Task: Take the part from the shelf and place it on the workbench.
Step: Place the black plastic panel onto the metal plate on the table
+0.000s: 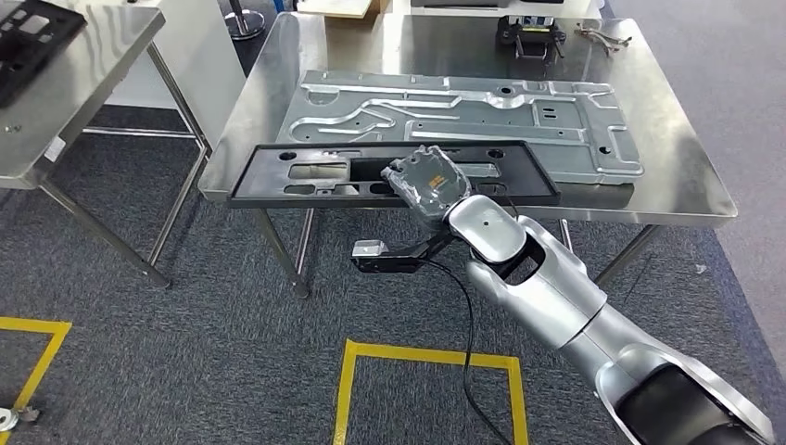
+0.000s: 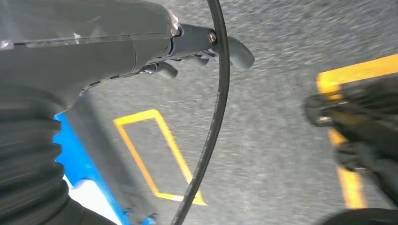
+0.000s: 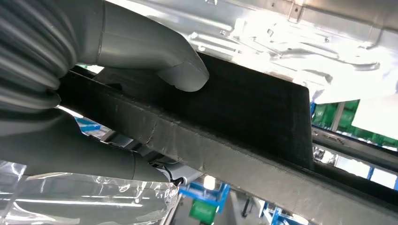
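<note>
Right hand (image 1: 424,183) gripping black part (image 1: 306,174), seemingly over workbench (image 1: 677,176)

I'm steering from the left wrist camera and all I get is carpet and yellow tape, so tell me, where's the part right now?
Observer: The right hand grips the long black part at the near edge of the steel workbench.
Operator: Is it down on the bench yet?
Observer: It lies along the front edge, partly over a large grey stamped metal panel; I cannot tell if its full weight is resting.
Operator: How is the hand gripping it?
Observer: In the right wrist view the thumb presses one face of the part and the fingers wrap the opposite side.
Operator: And my left hand?
Observer: Your left hand holds nothing.
</note>
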Robot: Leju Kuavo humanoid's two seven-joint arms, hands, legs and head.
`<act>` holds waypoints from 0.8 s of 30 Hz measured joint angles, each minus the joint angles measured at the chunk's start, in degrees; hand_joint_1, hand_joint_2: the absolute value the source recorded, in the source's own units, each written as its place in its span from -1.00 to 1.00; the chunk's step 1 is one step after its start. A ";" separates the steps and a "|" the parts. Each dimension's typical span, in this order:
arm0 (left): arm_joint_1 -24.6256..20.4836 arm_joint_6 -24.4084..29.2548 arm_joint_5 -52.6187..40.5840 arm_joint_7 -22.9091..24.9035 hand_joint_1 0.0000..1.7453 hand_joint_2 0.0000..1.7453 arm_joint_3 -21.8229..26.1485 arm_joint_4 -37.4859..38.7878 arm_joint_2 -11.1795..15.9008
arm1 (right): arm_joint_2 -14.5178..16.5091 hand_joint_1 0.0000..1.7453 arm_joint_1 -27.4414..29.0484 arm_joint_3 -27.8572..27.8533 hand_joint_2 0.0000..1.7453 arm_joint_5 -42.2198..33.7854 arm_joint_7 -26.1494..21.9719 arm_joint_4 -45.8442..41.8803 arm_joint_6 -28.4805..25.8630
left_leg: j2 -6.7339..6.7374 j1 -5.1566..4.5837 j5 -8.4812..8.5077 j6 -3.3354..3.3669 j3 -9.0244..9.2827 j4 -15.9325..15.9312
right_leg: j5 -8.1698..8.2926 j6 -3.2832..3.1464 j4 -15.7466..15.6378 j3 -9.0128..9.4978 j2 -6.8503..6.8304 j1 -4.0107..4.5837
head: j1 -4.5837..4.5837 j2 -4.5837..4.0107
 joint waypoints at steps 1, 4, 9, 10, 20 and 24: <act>0.19 -0.08 -0.29 0.23 -1.00 1.00 -0.19 0.21 0.11 | 0.81 0.92 -0.24 0.43 1.00 -0.23 -0.08 0.77 -0.24 | 0.07 0.07 -1.08 -0.35 -1.29 2.62 | -0.24 -0.32 -0.17 0.47 -0.07 -0.12 | -0.01 0.00; 0.48 -0.44 -1.01 0.89 -1.00 1.00 -0.57 0.58 0.12 | 2.67 0.92 -0.46 1.83 1.00 -0.75 -0.40 2.80 -0.69 | 0.14 0.26 -3.96 -1.09 -7.92 13.48 | -1.23 -0.80 -0.24 1.64 -0.14 -0.10 | 0.01 0.00; 1.03 -0.96 -1.18 1.87 -1.00 1.00 -0.79 1.15 0.04 | 4.66 0.92 -0.46 3.57 1.00 -1.14 -0.61 5.73 -0.78 | 0.22 0.29 5.78 -0.85 -6.65 3.68 | -3.57 -0.35 -0.20 4.69 -0.09 0.01 | 0.01 0.00; 1.09 -1.14 -1.18 2.29 -1.00 1.00 -0.79 1.27 0.04 | 4.93 0.92 -0.56 3.72 1.00 -1.29 -0.68 6.16 -0.90 | 0.25 0.16 6.65 -0.51 -5.44 0.83 | -3.96 -0.06 -0.19 5.03 -0.03 0.10 | 0.01 0.00; 3.40 -2.72 0.71 5.56 -1.00 1.00 1.58 1.44 -0.24 | 3.00 0.92 0.27 3.92 1.00 -3.57 -2.67 12.52 -5.37 | 0.18 0.26 4.51 2.70 -2.54 -1.87 | -9.87 2.09 15.58 -4.42 -0.11 0.19 | 0.02 0.00; 4.63 -2.45 2.13 5.90 -1.00 1.00 4.20 1.44 -0.82 | -1.18 0.92 0.27 2.24 1.00 -4.55 -3.54 13.85 -5.86 | -0.40 -0.05 3.14 2.59 -1.04 -1.50 | -1.39 1.31 5.95 -2.44 -0.15 0.45 | 0.02 0.00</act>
